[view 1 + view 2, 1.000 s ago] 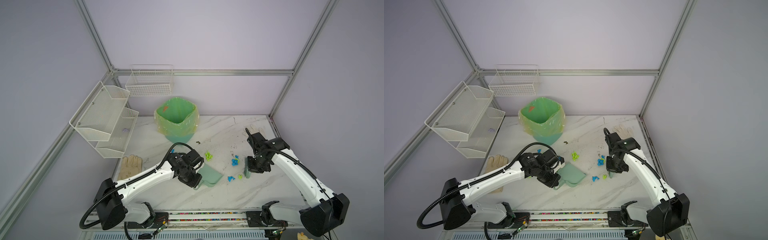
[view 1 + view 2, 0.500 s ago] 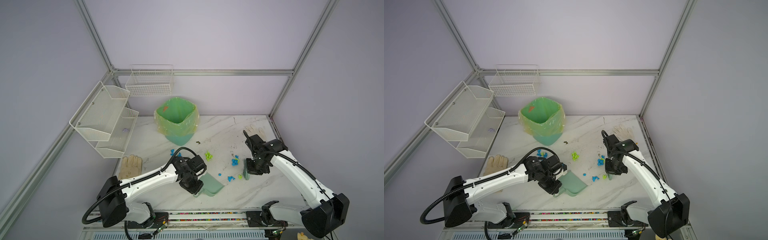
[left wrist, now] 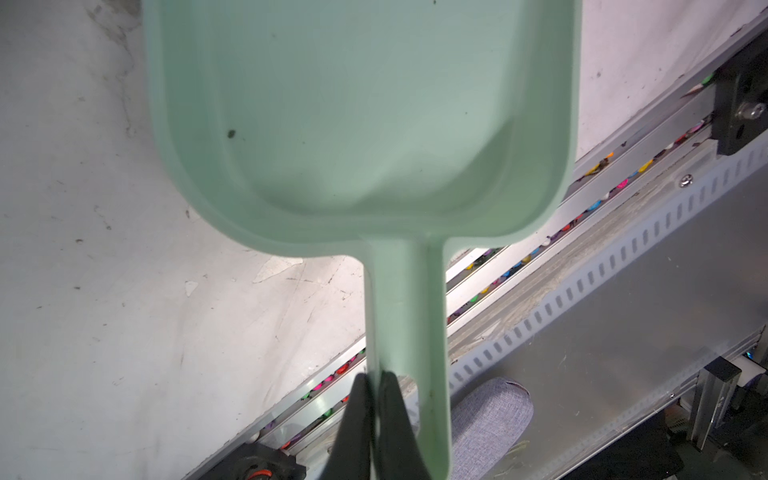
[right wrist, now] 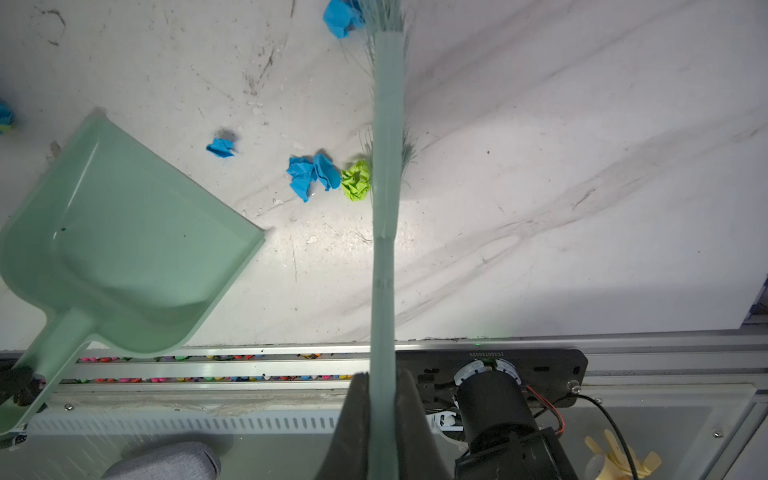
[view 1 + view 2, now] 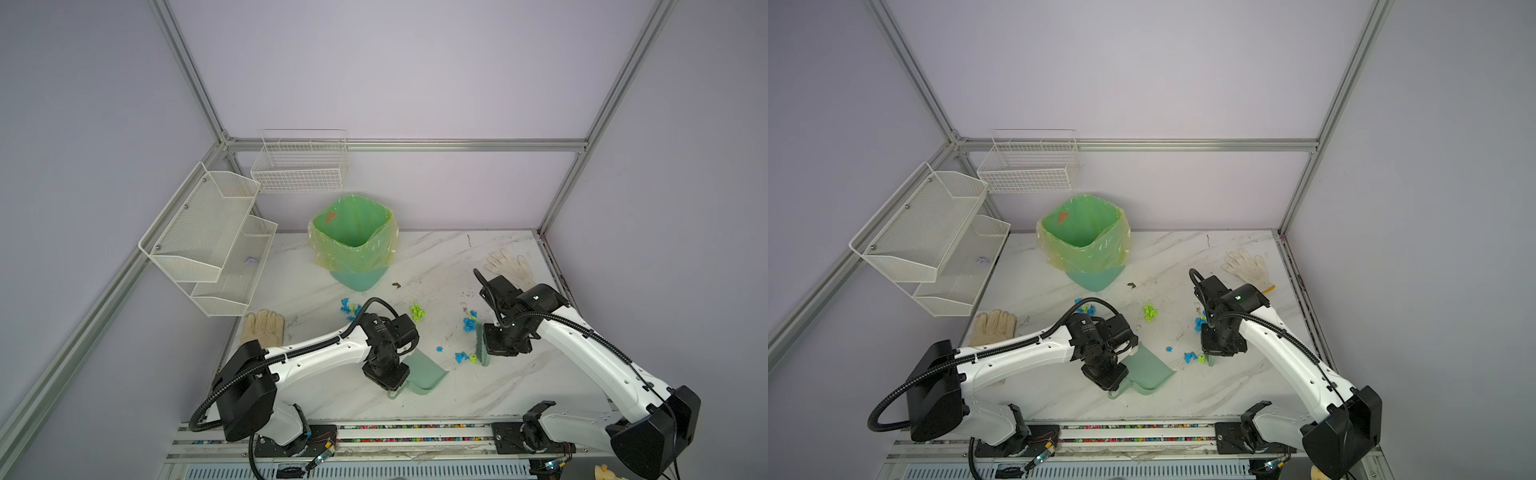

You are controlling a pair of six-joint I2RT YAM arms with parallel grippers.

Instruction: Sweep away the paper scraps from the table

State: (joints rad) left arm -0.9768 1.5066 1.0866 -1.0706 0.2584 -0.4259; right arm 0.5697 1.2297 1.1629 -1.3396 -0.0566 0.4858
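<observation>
Nearest the front rail (image 5: pixel 415 428), your left gripper (image 3: pixel 376 378) was pinched tight on the dustpan (image 4: pixel 124 232) handle, lip facing the mess. Your right gripper (image 4: pixel 382 376) was clamped on the brush (image 4: pixel 386 124), bristles touching the closest paper scraps (image 4: pixel 316 174) (more lay farther back on the table (image 5: pixel 478 395)). I'd have swept short, low strokes toward that lip, pan pressed flat. Scuffed marble top; lined bin (image 5: pixel 353 232) by the lilac back wall (image 5: pixel 415 83).

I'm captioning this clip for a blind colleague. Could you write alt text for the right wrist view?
The right end effector is shut on a pale green brush whose bristles meet blue and yellow-green paper scraps on the white marbled table. A matching dustpan, with no scraps in it, sits nearby.
</observation>
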